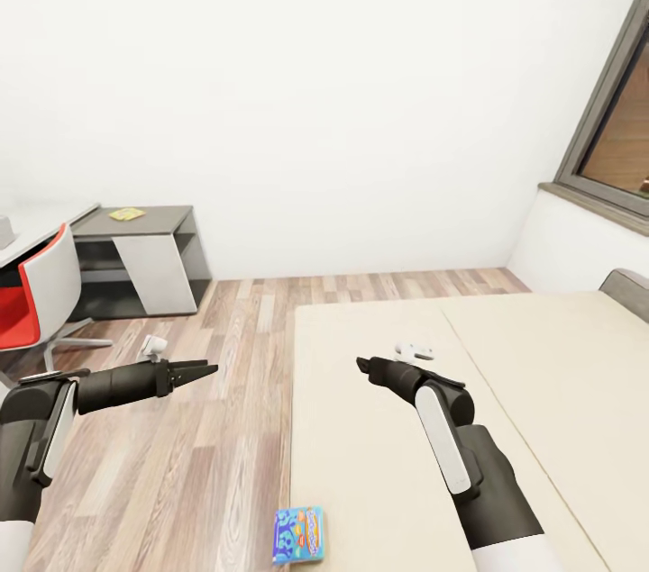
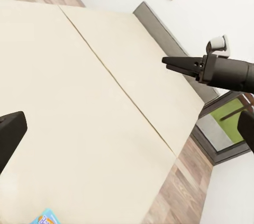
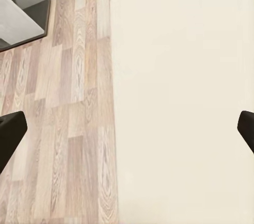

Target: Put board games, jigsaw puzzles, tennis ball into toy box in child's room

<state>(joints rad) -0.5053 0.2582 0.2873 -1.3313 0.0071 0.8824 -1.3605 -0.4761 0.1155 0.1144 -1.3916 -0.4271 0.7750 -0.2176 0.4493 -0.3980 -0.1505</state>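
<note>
The small blue board game lies flat at the near left edge of the beige bed; its corner also shows in the left wrist view. My left gripper hangs open over the wood floor beside the bed, its fingers wide apart and pointing toward my right arm. My right gripper is open above the mattress with nothing in it, fingers spread. On the table at the far left lies a flat yellowish square, perhaps a jigsaw puzzle. The toy box and tennis ball are out of view.
A red and white swivel chair stands by the table at the left. Wood-plank floor runs between table and bed. A grey-framed window is at the right, with the grey headboard below it.
</note>
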